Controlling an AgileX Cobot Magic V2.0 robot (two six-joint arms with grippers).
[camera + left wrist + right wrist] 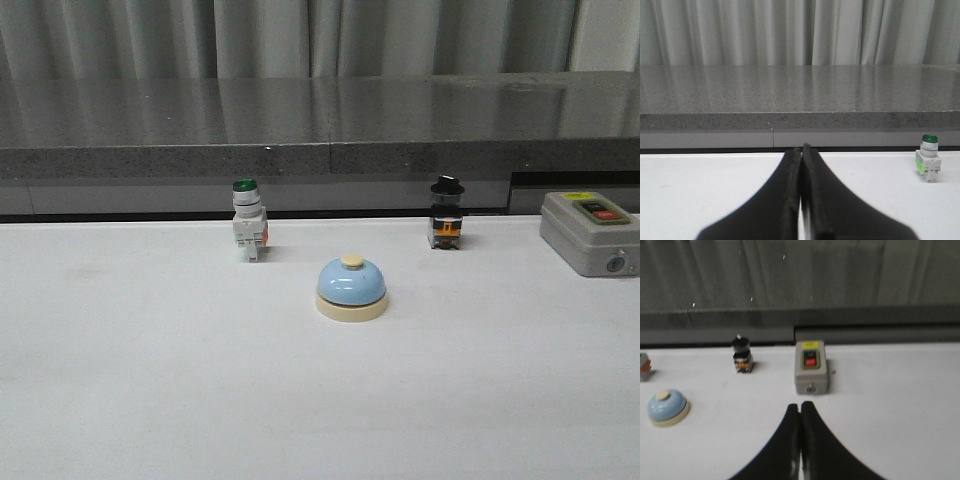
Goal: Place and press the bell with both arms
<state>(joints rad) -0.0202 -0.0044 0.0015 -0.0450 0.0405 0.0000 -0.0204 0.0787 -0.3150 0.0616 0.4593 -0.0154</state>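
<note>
The bell (351, 288) is sitting upright mid-table (150, 380), between and in front of the green switch (248, 220) and black switch (446, 213). I am holding my left claw (801, 150) and right claw (800, 406) pressed together, gripping nothing. This is fitting either a bell already placed and pressed, or one awaiting both.

A white table (150, 400) fronts a grey stone ledge (300, 120) beneath pale curtains (300, 35).

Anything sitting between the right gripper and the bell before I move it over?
Nothing visible. In the right wrist view, bare table lies between the right gripper and the bell. The black-knob switch and grey switch box stand farther back, off that line.
</note>
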